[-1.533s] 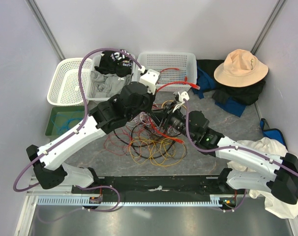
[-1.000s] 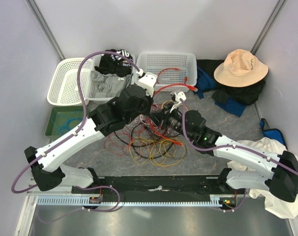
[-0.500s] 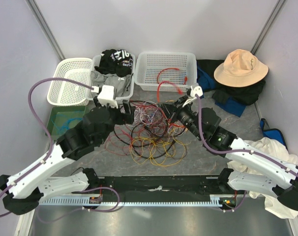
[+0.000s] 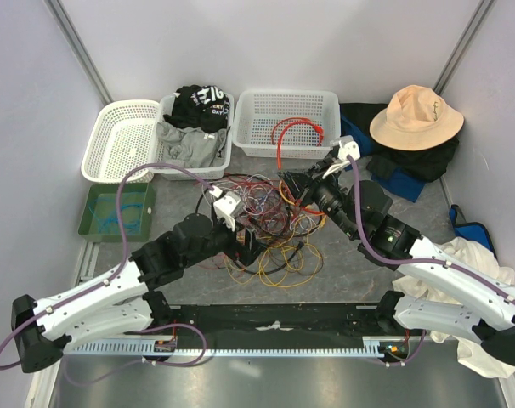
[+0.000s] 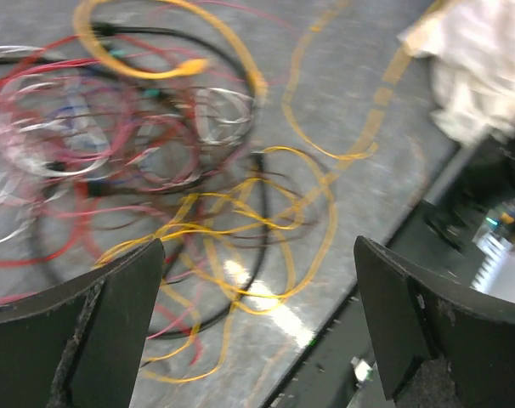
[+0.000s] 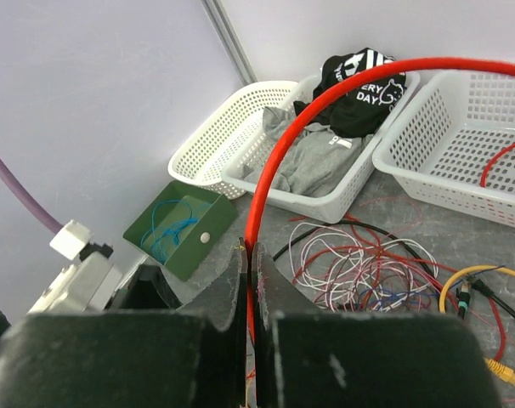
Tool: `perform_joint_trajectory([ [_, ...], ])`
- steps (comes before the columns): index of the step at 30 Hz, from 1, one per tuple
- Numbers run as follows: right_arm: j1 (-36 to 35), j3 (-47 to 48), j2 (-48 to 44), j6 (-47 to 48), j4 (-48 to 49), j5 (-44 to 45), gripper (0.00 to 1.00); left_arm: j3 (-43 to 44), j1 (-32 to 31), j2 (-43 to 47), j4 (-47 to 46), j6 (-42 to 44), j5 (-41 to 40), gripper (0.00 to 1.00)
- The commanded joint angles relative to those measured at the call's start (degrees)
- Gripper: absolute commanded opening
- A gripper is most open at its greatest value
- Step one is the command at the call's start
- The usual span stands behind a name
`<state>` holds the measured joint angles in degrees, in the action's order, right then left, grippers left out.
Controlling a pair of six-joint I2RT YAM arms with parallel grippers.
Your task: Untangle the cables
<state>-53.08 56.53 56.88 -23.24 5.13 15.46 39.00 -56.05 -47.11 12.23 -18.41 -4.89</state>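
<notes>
The cables lie in a tangled heap of red, yellow, black and white wires on the grey table. My left gripper hovers over the heap's near side, open wide with nothing between its fingers; yellow loops lie below it, blurred. My right gripper is at the heap's far right, shut on a thick red cable. That red cable arcs up from the jaws in front of the right-hand white basket. In the right wrist view the gripper pinches it tight.
Three white baskets stand at the back: an empty one, one with clothes, one holding red cable. A green tray with blue wire sits at the left. A tan hat on dark clothes lies back right, white cloth at the right.
My left arm swung back from the baskets toward the near edge and its gripper opened. My right gripper closed on the red cable and moved it up toward the right basket.
</notes>
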Motion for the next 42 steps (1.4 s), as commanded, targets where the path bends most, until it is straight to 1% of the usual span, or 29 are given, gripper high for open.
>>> perform_joint_trajectory([
  [1,-0.1,2.79,-0.72,-0.49,0.32,-0.08,0.0,-1.56,-1.95,-0.95,-13.79,0.48,9.1,1.0],
  [6,-0.01,2.88,-0.37,-1.1,0.32,-0.96,0.0,-1.65,-5.82,-6.14,-16.79,2.06,5.25,1.0],
  [8,-0.01,2.97,-0.19,-1.45,0.24,-1.4,0.0,-1.48,-7.22,-9.29,-18.2,2.94,2.27,1.0],
  [12,-0.09,3.32,-0.19,-2.15,0.24,-2.54,0.0,-0.07,-7.76,-14.75,-18.91,4.7,-1.7,0.99],
  [13,-0.09,3.41,-0.37,-2.16,0.15,-2.8,0.0,0.11,-7.76,-15.63,-18.91,4.88,-3.01,0.97],
  [16,-0.01,3.85,-0.81,-2.42,-0.38,-3.51,0.0,0.98,-7.76,-19.58,-18.3,5.06,-10.29,0.85],
  [17,-0.01,3.93,-0.9,-2.42,-0.55,-3.68,0.0,1.51,-7.76,-20.55,-17.77,4.71,-11.45,0.76],
  [19,-0.01,4.28,-1.33,-2.33,-0.99,-3.51,0.0,2.74,-7.76,-23.28,-16.72,4.27,-13.38,0.67],
  [20,-0.09,4.29,-1.51,-2.24,-1.08,-3.51,0.0,3.01,-7.76,-23.81,-16.45,4.18,-14.01,0.5],
  [21,-0.01,4.29,-1.95,-2.24,-1.43,-3.16,0.0,3.44,-7.76,-24.16,-16.01,3.83,-14.45,0.39],
  [22,-0.09,4.64,-2.13,-2.16,-1.7,-2.9,0.0,3.62,-7.76,-24.08,-15.31,3.82,-14.8,0.24],
  [23,-0.09,4.64,-2.21,-1.89,-1.96,-2.72,0.0,3.71,-7.76,-23.56,-14.61,3.56,-14.98,0.02],
  [25,-0.09,4.81,-2.83,-1.63,-2.84,-1.41,0.0,3.45,-7.76,-20.85,-13.12,2.16,-15.68,0.02],
  [26,-0.09,4.73,-3.0,-1.54,-2.93,-0.97,0.0,3.1,-7.76,-19.52,-10.24,1.46,-16.73,0.02],
  [27,-0.09,4.73,-3.35,-1.45,-3.19,-0.61,0.0,1.96,-7.76,-18.2,-8.73,-1.16,-18.39,0.02],
  [28,-0.01,4.99,-3.44,-1.54,-3.28,0.43,0.0,1.34,-7.76,-16.36,-6.28,-3.27,-23.19,0.02],
  [29,-0.09,5.25,-3.53,-1.37,-3.54,1.23,0.0,0.73,-7.67,-13.04,-1.64,-5.47,-25.33,0.02],
  [30,-0.09,5.52,-3.53,-1.02,-3.89,2.11,0.0,-0.76,-7.76,-10.92,0.93,-9.84,-27.26,0.02],
  [31,-0.01,6.13,-3.62,-0.66,-3.98,4.12,0.0,-1.38,-7.58,-9.07,3.56,-12.76,-30.94,0.02],
  [32,-0.01,6.48,-3.53,-0.4,-3.98,5.09,0.0,-1.82,-7.06,-5.48,9.16,-15.83,-31.93,0.02],
  [33,-0.01,6.83,-3.45,0.3,-3.9,6.06,0.0,-2.7,-6.44,-3.88,11.39,-20.39,-32.2,0.02],
  [36,-0.01,9.47,-2.75,1.79,-4.16,8.7,0.0,-3.93,-3.89,0.95,18.33,-26.21,-31.94,0.02],
  [39,-0.01,12.63,-2.57,3.64,-4.95,11.77,0.0,-3.76,-1.52,4.82,22.65,-29.21,-31.68,0.02],
  [42,-0.01,14.83,-3.53,6.01,-4.95,16.43,0.0,-3.24,0.24,7.29,23.1,-29.22,-30.45,0.02],
])
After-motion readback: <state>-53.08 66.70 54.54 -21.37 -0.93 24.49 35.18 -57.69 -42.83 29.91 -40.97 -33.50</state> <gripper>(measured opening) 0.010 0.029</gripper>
